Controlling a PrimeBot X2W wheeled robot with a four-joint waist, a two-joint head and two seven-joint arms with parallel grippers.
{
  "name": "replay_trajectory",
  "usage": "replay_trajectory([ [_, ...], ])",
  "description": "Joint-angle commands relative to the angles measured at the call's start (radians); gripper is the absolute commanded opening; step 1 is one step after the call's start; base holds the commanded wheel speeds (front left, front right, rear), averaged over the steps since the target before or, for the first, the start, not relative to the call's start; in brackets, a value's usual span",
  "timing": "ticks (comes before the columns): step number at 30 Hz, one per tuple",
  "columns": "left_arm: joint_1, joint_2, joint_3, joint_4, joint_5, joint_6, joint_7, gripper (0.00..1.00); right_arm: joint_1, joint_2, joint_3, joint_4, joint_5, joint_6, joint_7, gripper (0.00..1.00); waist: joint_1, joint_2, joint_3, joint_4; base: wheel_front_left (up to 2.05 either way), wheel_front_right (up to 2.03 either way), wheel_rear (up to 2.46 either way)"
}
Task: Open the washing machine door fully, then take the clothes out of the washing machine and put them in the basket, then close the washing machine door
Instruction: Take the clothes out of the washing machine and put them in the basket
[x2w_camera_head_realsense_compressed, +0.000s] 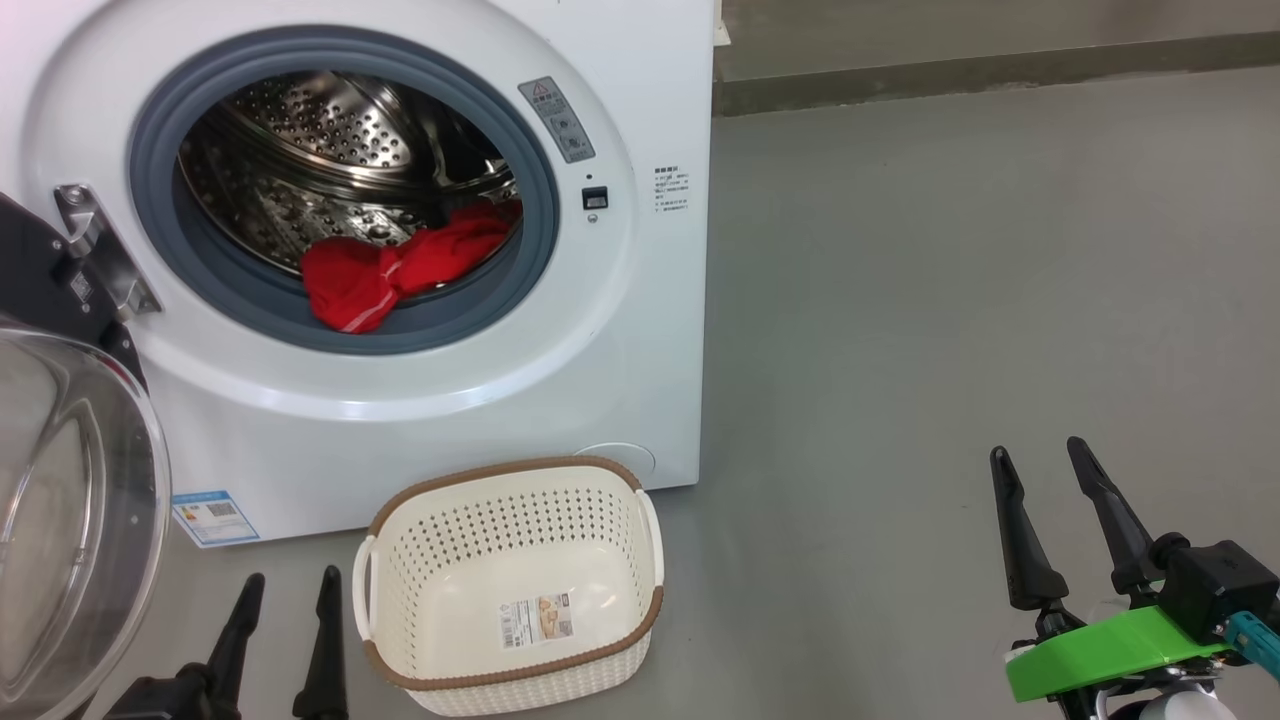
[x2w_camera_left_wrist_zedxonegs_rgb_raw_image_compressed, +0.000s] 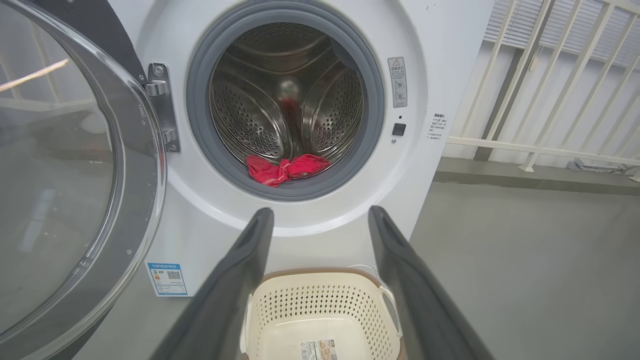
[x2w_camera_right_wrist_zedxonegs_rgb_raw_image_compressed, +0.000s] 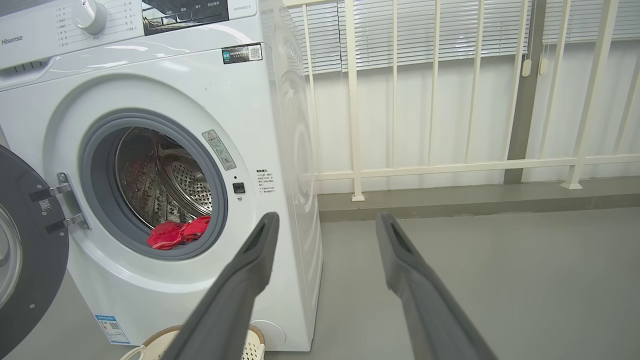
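Note:
The washing machine (x2w_camera_head_realsense_compressed: 620, 380) stands at the upper left with its door (x2w_camera_head_realsense_compressed: 70, 500) swung wide open to the left, glass bowl facing out. Red clothes (x2w_camera_head_realsense_compressed: 400, 270) lie at the front lip of the steel drum, partly over the grey ring. The basket (x2w_camera_head_realsense_compressed: 500, 470) sits empty on the floor against the machine's front. My left gripper (x2w_camera_head_realsense_compressed: 292, 578) is open just left of the basket, holding nothing. My right gripper (x2w_camera_head_realsense_compressed: 1038, 450) is open far to the right over bare floor. The left wrist view looks past the open left gripper (x2w_camera_left_wrist_zedxonegs_rgb_raw_image_compressed: 321, 211) at the clothes (x2w_camera_left_wrist_zedxonegs_rgb_raw_image_compressed: 285, 170) and the basket (x2w_camera_left_wrist_zedxonegs_rgb_raw_image_compressed: 320, 300).
Grey floor (x2w_camera_head_realsense_compressed: 950, 300) stretches to the right of the machine. A low kerb (x2w_camera_head_realsense_compressed: 1000, 70) runs along the back, with a white railing (x2w_camera_right_wrist_zedxonegs_rgb_raw_image_compressed: 450, 165) and blinds behind it. The open door (x2w_camera_left_wrist_zedxonegs_rgb_raw_image_compressed: 75, 175) stands out into the space at the left.

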Motion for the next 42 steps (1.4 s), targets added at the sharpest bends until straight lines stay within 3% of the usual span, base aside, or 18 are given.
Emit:
replay_trajectory([
  [1,-0.033,0.013,0.03,-0.029,0.005,-0.008,-0.012,1.0,-0.007,-0.013,0.027,-0.027,-0.009,0.006,-0.006,1.0,0.0,0.0,0.001,0.0,0.0,0.0,0.0],
  [17,-0.058,0.026,0.036,0.022,0.053,0.019,-0.012,1.0,-0.015,-0.014,0.039,-0.02,-0.001,0.006,-0.006,1.0,0.0,0.0,0.012,-0.004,0.56,-0.56,0.0],
  [31,-0.067,0.022,0.026,-0.004,0.006,-0.002,-0.012,1.0,-0.02,-0.017,0.045,-0.017,0.032,0.006,-0.006,1.0,0.0,0.0,0.01,-0.004,1.78,-1.77,0.0],
  [42,-0.053,0.02,0.032,-0.013,0.024,0.0,-0.012,1.0,-0.016,-0.024,0.051,-0.016,0.032,0.006,-0.006,1.0,0.0,0.0,0.004,-0.002,0.42,-0.42,0.0],
])
